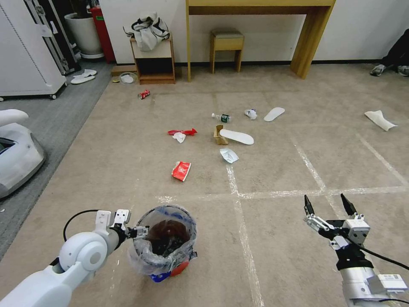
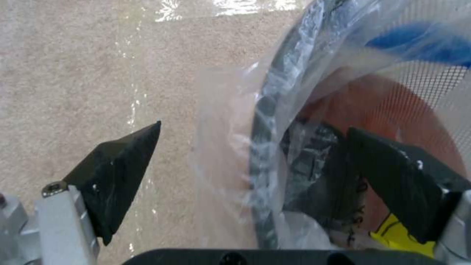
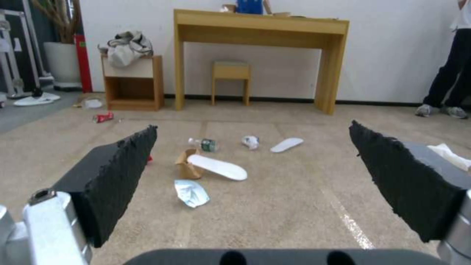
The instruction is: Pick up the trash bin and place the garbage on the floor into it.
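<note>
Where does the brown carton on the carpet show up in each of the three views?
Head view: the brown carton lies mid-floor, upper centre, with a white slipper against it.
Left wrist view: not in it; the open left tool straddles the trash bin rim.
Right wrist view: carton between the open right tool's fingers.
Shared landmark: that white slipper.
</note>
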Robot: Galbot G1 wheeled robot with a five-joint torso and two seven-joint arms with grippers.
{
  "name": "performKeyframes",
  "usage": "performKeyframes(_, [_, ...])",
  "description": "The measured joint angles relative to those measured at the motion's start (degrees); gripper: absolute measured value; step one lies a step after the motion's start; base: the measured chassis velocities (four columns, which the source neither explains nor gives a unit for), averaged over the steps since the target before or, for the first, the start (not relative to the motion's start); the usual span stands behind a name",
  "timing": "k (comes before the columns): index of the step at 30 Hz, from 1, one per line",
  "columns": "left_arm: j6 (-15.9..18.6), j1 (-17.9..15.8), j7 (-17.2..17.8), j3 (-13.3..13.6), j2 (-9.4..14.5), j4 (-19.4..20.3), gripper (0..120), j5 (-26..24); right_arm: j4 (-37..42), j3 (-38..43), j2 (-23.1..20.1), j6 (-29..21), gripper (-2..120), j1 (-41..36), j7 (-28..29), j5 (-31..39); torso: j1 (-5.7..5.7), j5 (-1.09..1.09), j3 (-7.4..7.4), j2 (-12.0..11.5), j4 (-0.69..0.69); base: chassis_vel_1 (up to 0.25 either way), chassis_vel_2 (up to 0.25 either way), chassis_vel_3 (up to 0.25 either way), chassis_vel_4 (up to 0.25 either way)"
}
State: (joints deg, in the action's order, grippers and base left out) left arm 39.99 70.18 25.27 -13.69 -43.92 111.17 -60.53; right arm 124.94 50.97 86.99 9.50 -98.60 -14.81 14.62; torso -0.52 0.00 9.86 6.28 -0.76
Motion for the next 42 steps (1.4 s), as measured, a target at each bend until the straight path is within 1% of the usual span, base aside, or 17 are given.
performKeyframes(7, [-0.3,-3.4,0.2,2.3,-0.8,-1.8,98,0.0,-0.6,-0.1,-0.1,-0.2,100,0.6,0.1,0.0,0.0,0.01,0.0,0.0,0.0,0.0,0.0,0.0,0.0])
performKeyframes(8, [-0.3,-3.9,0.3,2.6,-1.3,-2.2,94,0.0,-0.7,-0.2,-0.1,-0.3,100,0.7,0.1,0.0,0.0,0.0,0.0,0.0,0.0,0.0,0.0,0.0,0.0])
performKeyframes(9, [-0.3,-3.9,0.3,2.6,-1.3,-2.2,94,0.0,-0.7,-0.2,-0.1,-0.3,100,0.7,0.1,0.0,0.0,0.0,0.0,0.0,0.0,0.0,0.0,0.0,0.0])
performKeyframes(11, [-0.4,-4.4,0.5,3.5,-1.7,-2.6,84,-0.1,-0.8,-0.2,-0.1,-0.4,100,0.9,0.2,0.0,0.0,0.0,0.0,0.0,0.0,0.0,0.0,0.0,0.0])
performKeyframes(12, [-0.4,-4.4,0.5,3.5,-1.7,-2.6,84,-0.1,-0.8,-0.2,-0.1,-0.4,100,0.9,0.2,0.0,0.0,0.0,0.0,0.0,0.0,0.0,0.0,0.0,0.0])
performKeyframes(14, [-0.5,-4.6,0.5,4.0,-2.0,-2.9,74,0.0,-1.0,-0.2,-0.1,-0.5,100,1.0,0.3,0.0,0.0,0.0,0.0,0.0,0.0,0.0,0.0,0.0,0.0])
performKeyframes(15, [-0.5,-4.6,0.5,4.0,-2.0,-2.9,74,0.0,-1.0,-0.2,-0.1,-0.5,100,1.0,0.3,0.0,0.0,0.0,0.0,0.0,0.0,0.0,0.0,0.0,0.0])
performKeyframes(16, [-0.5,-4.6,0.5,4.2,-2.2,-3.3,68,0.0,-1.1,-0.2,-0.1,-0.5,100,1.1,0.4,0.0,0.0,0.0,0.0,0.0,0.0,0.0,0.0,0.0,0.0])
performKeyframes(17, [-0.5,-4.6,0.5,4.2,-2.2,-3.3,68,0.0,-1.1,-0.2,-0.1,-0.5,100,1.1,0.4,0.0,0.0,0.0,0.0,0.0,0.0,0.0,0.0,0.0,0.0])
performKeyframes(20, [-0.5,-4.5,0.4,4.5,-2.7,-4.2,49,0.6,-1.3,-0.3,-0.1,-0.5,100,1.1,0.4,0.0,0.0,0.0,0.0,0.0,0.0,0.0,0.0,0.0,0.0])
performKeyframes(23, [-0.6,-4.4,0.3,4.6,-2.9,-4.3,46,0.7,-1.4,-0.3,-0.1,-0.5,100,1.1,0.4,0.0,0.0,0.0,0.0,0.0,0.0,0.0,0.0,0.0,0.0])
performKeyframes(25, [-0.8,-4.2,0.1,4.9,-3.5,-4.8,33,1.5,-1.4,-0.3,-0.1,-0.5,100,1.0,0.4,0.0,0.0,0.0,0.0,0.0,0.0,0.0,0.0,0.0,0.0])
performKeyframes(26, [-0.8,-4.2,0.1,4.9,-3.5,-4.8,33,1.5,-1.4,-0.3,-0.1,-0.5,100,1.0,0.4,0.0,0.0,0.0,0.0,0.0,0.0,0.0,0.0,0.0,0.0])
performKeyframes(29, [-1.1,-4.2,-0.1,5.0,-3.8,-5.1,24,2.0,-1.4,-0.3,-0.2,-0.5,100,1.0,0.4,0.0,0.0,0.03,0.0,0.0,0.01,0.0,0.0,0.0,0.0])
performKeyframes(31, [-1.3,-4.2,-0.4,5.0,-4.1,-5.3,11,2.4,-1.4,-0.3,-0.3,-0.5,100,0.9,0.4,0.0,0.0,0.03,0.0,0.0,0.02,0.0,0.0,0.0,0.0])
performKeyframes(35, [-1.5,-4.2,-0.8,5.2,-4.2,-5.3,4,2.5,-1.4,-0.3,-0.2,-0.6,100,0.8,0.5,-0.1,0.01,0.03,-0.01,0.0,0.01,0.0,0.0,0.0,0.0])
performKeyframes(42, [-2.0,-3.8,-0.9,5.1,-4.1,-5.0,3,2.7,-1.4,-0.4,0.0,-0.6,100,0.9,0.5,-0.2,0.0,0.0,0.0,0.0,-0.01,0.0,0.0,0.0,0.0])
